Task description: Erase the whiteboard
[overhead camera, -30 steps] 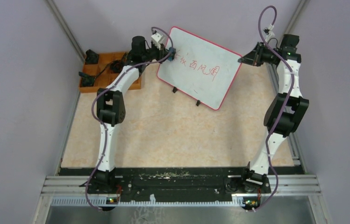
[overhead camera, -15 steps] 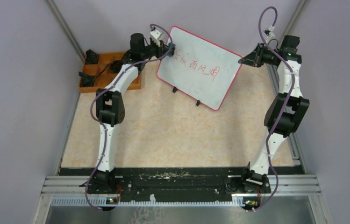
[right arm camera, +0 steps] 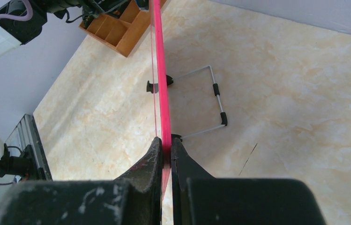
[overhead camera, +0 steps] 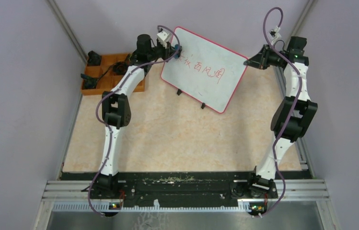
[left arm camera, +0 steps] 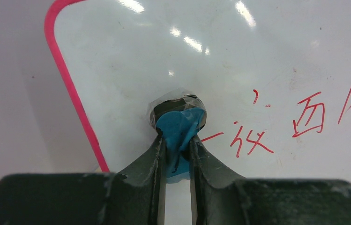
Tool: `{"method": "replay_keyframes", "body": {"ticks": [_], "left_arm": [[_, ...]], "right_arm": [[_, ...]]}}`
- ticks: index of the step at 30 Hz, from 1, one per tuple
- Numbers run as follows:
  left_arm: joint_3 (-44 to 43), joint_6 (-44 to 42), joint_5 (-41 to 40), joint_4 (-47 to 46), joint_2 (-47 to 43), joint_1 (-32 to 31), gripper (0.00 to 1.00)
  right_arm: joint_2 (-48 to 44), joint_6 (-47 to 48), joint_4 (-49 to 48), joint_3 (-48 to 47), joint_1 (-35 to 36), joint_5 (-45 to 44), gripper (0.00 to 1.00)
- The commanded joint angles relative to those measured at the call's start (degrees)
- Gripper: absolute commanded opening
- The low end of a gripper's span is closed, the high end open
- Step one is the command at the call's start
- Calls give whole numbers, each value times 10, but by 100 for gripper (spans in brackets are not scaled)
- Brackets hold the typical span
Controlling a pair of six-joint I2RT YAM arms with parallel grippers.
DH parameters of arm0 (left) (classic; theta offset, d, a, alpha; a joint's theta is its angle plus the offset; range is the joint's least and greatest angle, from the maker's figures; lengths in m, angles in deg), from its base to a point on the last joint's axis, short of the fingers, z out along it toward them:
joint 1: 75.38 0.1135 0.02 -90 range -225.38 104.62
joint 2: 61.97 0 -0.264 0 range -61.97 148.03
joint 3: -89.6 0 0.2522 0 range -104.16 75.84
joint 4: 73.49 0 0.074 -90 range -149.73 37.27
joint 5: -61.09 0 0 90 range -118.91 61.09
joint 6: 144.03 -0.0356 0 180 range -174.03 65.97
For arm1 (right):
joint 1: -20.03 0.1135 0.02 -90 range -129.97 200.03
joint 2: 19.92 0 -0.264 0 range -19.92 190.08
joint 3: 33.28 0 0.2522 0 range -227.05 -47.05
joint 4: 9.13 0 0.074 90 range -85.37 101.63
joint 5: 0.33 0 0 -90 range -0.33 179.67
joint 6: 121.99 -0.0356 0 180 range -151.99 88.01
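The whiteboard [overhead camera: 206, 72] stands tilted at the back of the table, white with a red-pink frame and red handwritten characters [overhead camera: 203, 69]. My left gripper [overhead camera: 173, 49] is shut on a small blue-taped eraser [left arm camera: 179, 123], pressed to the board's upper left, just left of the writing [left arm camera: 253, 140]. My right gripper [overhead camera: 250, 61] is shut on the board's right edge; in the right wrist view the pink frame [right arm camera: 160, 79] runs edge-on between the fingers [right arm camera: 152, 157]. The board's wire stand [right arm camera: 213, 101] shows behind it.
An orange compartment tray [overhead camera: 109, 74] with dark parts sits left of the board, also in the right wrist view [right arm camera: 117, 26]. Purple walls and metal rails enclose the beige tabletop [overhead camera: 177, 139].
My left gripper with the eraser has slid slightly up and right along the board's upper left corner. The right arm and the board stay still.
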Motion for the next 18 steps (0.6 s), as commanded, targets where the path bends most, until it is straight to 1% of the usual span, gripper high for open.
{"method": "replay_keyframes", "body": {"ticks": [1,11,18], "left_arm": [[-44,-9,1,33,20,-9,0],[-50,-4,-8,47,32,-11,0],[-44,8,5,57,26,-33,0]], "right_arm": [[-35,22,5,17,25,-1,0],[-54,31,4,35,45,-17,0],[-58,34,5,42,50,-22,0]]}}
